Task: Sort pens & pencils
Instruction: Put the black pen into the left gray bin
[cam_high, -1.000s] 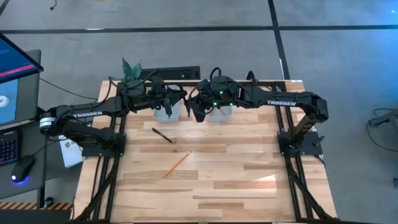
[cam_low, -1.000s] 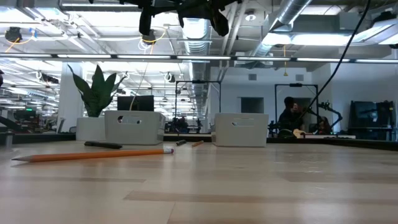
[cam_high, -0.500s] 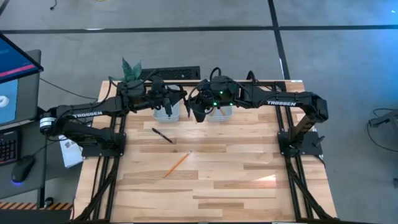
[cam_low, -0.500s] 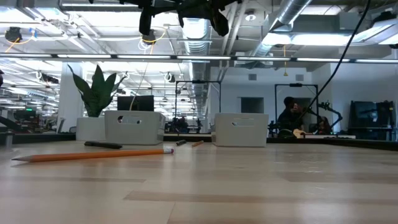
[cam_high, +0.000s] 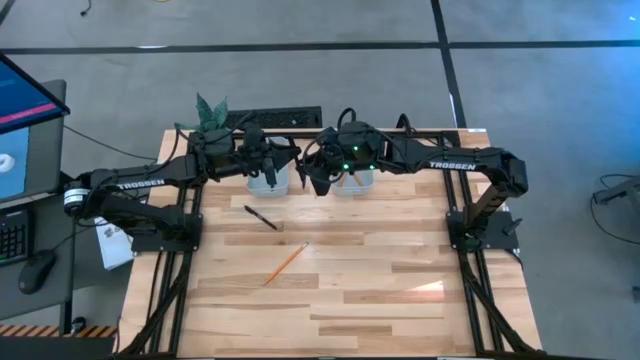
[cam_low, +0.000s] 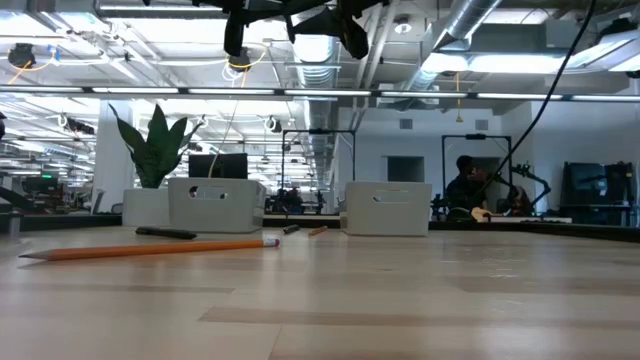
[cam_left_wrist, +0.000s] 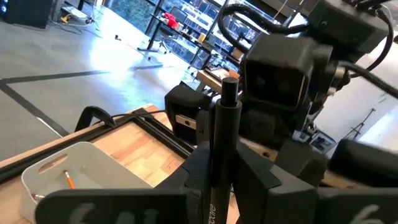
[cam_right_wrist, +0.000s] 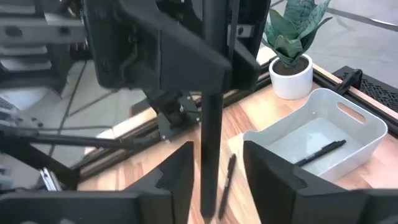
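One pencil (cam_high: 287, 262) flat on the table (cam_high: 400, 300), about midway between the front and far edges, left of centre, lying on a slant. Just beyond it, toward the far left corner, one loose pen (cam_high: 261, 217), also flat, well apart from the pencil.

Farther back, above the far edge, both grippers meeting over the gap between two white bins. Left gripper (cam_left_wrist: 217, 155) reaching in from the left side, fingers (cam_left_wrist: 199, 168) clenched on a held pen (cam_left_wrist: 227, 118) that sticks out past the fingertips. Right gripper (cam_right_wrist: 217, 155) reaching in from the right side, facing the left one, fingers (cam_right_wrist: 180, 165) released and spread on either side of that same pen, with a clear gap on each side and no contact. Held pen well above the wood, over neither bin.

Left bin (cam_high: 268, 178) at the far edge with one more pen (cam_right_wrist: 320, 149) lying inside. Right bin (cam_high: 352, 180) beside it along the same edge, with two pencils inside.

Farthest back, at the far left corner, a potted plant (cam_high: 210, 115) in a white pot, just beside the left bin.
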